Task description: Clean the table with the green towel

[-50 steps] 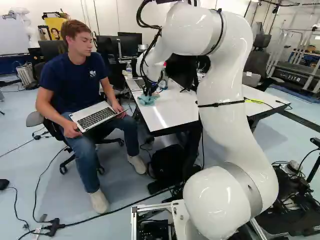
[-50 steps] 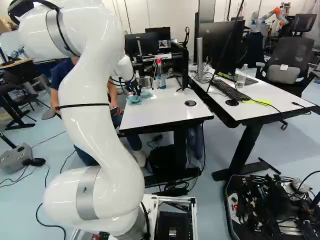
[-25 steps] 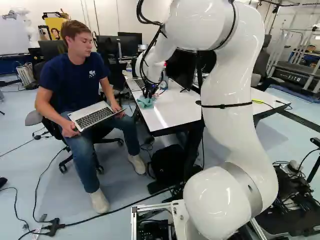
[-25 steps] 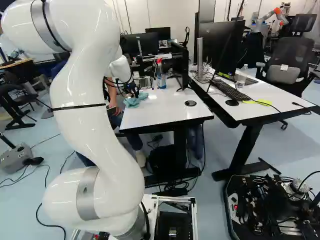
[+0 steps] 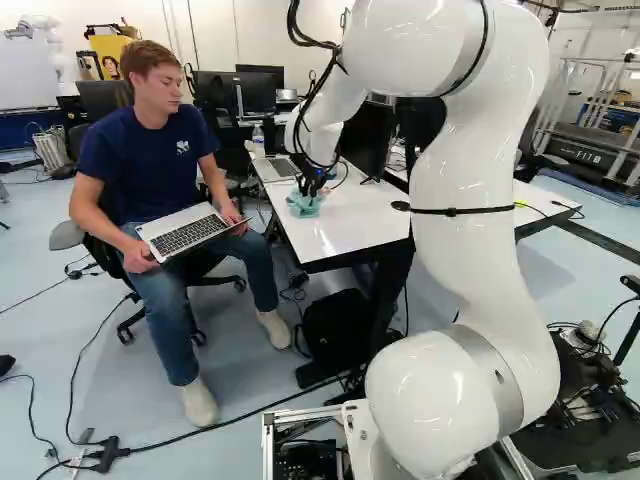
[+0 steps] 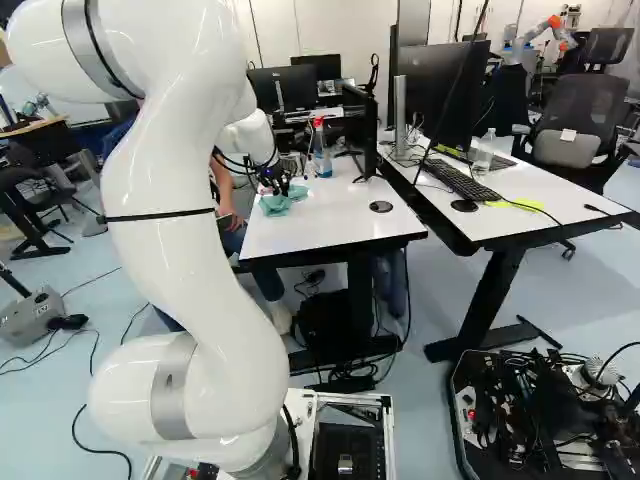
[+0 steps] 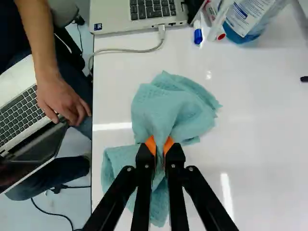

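The gripper (image 5: 312, 186) is at the white table (image 5: 350, 225), over its near-left part in the left base view. Seen from the wrist, the gripper (image 7: 160, 147) is shut on the green towel (image 7: 175, 103), a fold of it pinched between the orange pads. The crumpled towel lies on the white tabletop, spreading ahead of the fingers and back beneath them, close to the table edge on the person's side. The same towel (image 6: 276, 204) shows at the left part of the table in the right base view.
Ahead of the towel lie a laptop (image 7: 139, 12) with a cable, a blue-capped marker (image 7: 198, 32) and a spray bottle (image 7: 248, 19). A seated person holding another laptop (image 5: 190, 232) is beside the table. A second desk (image 6: 520, 195) stands right; another robot (image 6: 535, 35) is far back.
Over the last second the arm has shifted; in the last half second the gripper and the towel have moved rightward across the table in both base views. The base has stayed put.
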Robot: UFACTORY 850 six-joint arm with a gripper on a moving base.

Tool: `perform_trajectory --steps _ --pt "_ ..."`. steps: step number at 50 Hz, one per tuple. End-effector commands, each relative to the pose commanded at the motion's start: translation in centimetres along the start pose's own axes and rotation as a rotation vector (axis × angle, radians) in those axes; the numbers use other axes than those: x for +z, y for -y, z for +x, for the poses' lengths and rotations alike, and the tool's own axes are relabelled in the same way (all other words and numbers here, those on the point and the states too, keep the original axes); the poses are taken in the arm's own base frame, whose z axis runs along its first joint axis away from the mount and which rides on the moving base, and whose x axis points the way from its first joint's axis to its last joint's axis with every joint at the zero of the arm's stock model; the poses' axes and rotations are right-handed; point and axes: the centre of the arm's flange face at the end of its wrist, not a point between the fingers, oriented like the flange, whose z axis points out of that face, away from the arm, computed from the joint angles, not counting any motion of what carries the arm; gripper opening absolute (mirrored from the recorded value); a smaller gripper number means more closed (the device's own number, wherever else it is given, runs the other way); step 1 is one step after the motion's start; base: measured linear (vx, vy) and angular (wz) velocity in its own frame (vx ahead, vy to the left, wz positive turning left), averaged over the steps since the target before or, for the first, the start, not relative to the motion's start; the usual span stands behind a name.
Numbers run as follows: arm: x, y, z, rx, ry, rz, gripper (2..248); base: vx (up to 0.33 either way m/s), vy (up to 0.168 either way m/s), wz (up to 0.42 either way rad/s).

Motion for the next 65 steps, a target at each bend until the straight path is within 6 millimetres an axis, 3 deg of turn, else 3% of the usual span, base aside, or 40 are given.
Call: perform_trajectory --steps 16,30,46,65 --pt "0.7 -2.7 1.0 0.036 -0.009 -0.022 39 0.0 0.0 0.0" --pt "2.1 -3.1 3.0 0.041 -0.029 -0.025 39 0.0 0.0 0.0" --pt "3.6 -1.4 5.0 0.018 -0.05 -0.011 39 0.0 0.0 0.0" --pt "3.8 2.0 5.2 -0.024 -0.052 0.016 39 0.0 0.0 0.0"
